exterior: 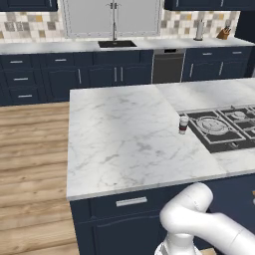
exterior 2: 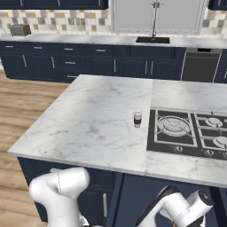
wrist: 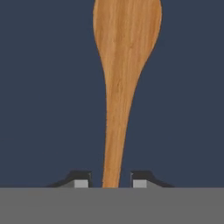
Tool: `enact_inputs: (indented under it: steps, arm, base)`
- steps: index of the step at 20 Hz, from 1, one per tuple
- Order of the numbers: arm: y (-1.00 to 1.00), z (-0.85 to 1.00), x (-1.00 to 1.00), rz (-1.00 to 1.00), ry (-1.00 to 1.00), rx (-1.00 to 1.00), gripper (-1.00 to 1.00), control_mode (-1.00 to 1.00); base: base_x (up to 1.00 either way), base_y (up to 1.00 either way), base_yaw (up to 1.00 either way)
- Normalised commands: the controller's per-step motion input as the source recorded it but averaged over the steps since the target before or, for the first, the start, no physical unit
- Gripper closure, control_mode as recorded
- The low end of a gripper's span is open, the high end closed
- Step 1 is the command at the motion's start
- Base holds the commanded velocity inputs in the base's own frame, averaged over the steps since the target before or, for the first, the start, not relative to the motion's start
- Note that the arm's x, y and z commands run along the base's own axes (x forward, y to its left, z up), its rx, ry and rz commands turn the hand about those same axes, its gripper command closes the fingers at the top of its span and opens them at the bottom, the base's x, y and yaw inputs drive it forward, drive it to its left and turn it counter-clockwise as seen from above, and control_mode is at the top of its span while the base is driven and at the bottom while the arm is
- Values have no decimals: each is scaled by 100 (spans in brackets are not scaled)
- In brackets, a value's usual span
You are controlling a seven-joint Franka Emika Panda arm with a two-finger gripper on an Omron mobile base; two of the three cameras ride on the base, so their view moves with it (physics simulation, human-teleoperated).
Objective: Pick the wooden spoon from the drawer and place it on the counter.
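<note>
Close over a flat navy-blue background in the hand view, with the wooden spoon running straight up the middle: bowl at the top, cut by the upper edge, handle narrowing down to the gripper. Handle end sits right between the two dark fingertips, a small gap visible on either side, so cannot tell whether clamped on the handle or merely straddling it; fairly narrow spread either way. Cannot tell whether the spoon rests on the blue or hangs off it.

From the base views, white marble surface with grey veins atop navy cabinets, a drawer front with a silver handle below its near edge. Black gas cooktop set into the right part of the marble. Small white-and-dark cup upright on the marble, just beside the cooktop's left edge. White arm bent low in front of the cabinets, below the marble's edge. Behind, a long grey counter with a sink and a dishwasher.
</note>
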Motion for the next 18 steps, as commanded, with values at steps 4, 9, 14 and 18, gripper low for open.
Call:
enact_inputs:
  steps: [4,9,14,18]
  arm:
    - [-53,100,-64,-27,0,45,100,-100]
    - [-11,100,-76,-31,0,22,100,-100]
    - [67,100,25,-17,-17,0,100,-100]
    - [100,100,74,-2,-26,-10,100,-100]
  base:
    - [0,0,0]
    - [0,0,0]
    - [0,0,0]
    - [0,0,0]
